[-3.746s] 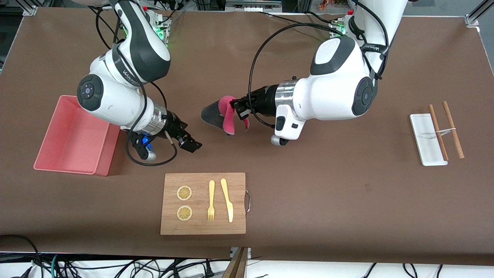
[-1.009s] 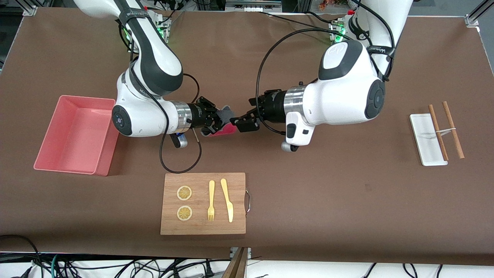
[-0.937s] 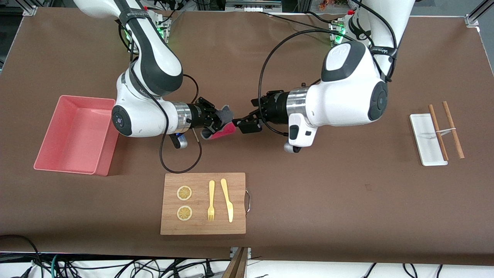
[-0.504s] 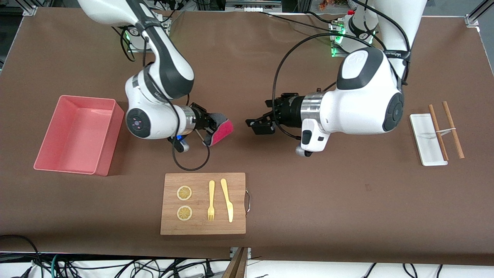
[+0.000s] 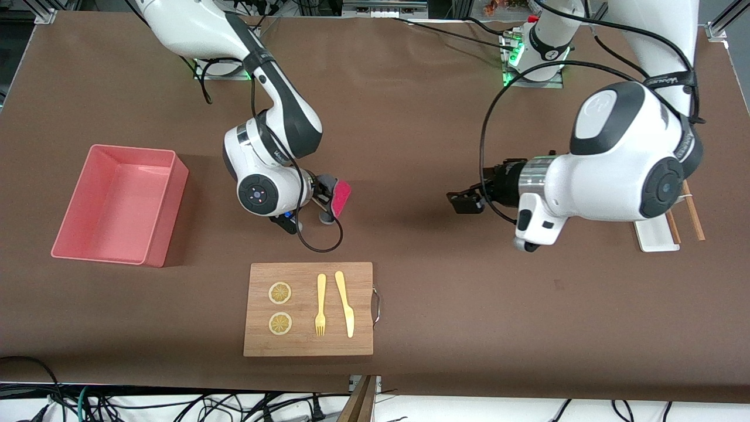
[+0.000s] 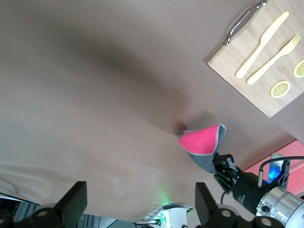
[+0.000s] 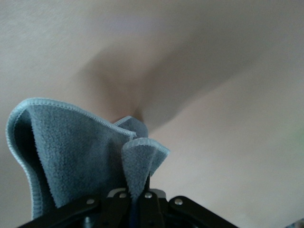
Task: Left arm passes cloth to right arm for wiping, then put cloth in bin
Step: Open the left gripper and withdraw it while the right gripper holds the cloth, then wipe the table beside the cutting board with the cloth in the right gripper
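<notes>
The cloth point(image 5: 341, 198), pink on one face and grey on the other, is pinched in my right gripper point(image 5: 322, 193), low over the table between the bin and the table's middle. In the right wrist view the grey folds point(image 7: 76, 152) rise from the shut right gripper point(image 7: 140, 195). My left gripper point(image 5: 462, 202) is open and empty, up over the table toward the left arm's end. The left wrist view shows its own open gripper point(image 6: 141, 203), with the cloth point(image 6: 202, 140) farther off. The pink bin point(image 5: 171, 211) stands at the right arm's end.
A wooden board point(image 5: 363, 281) with two lemon slices, a yellow fork point(image 5: 320, 305) and a knife point(image 5: 344, 303) lies nearer to the front camera than the cloth. A white tray point(image 5: 651, 237) with chopsticks sits at the left arm's end, partly covered by the left arm.
The left gripper held the cloth; the right gripper closed on it, the left let go and drew back toward its end. The right arm turned, keeping the cloth.
</notes>
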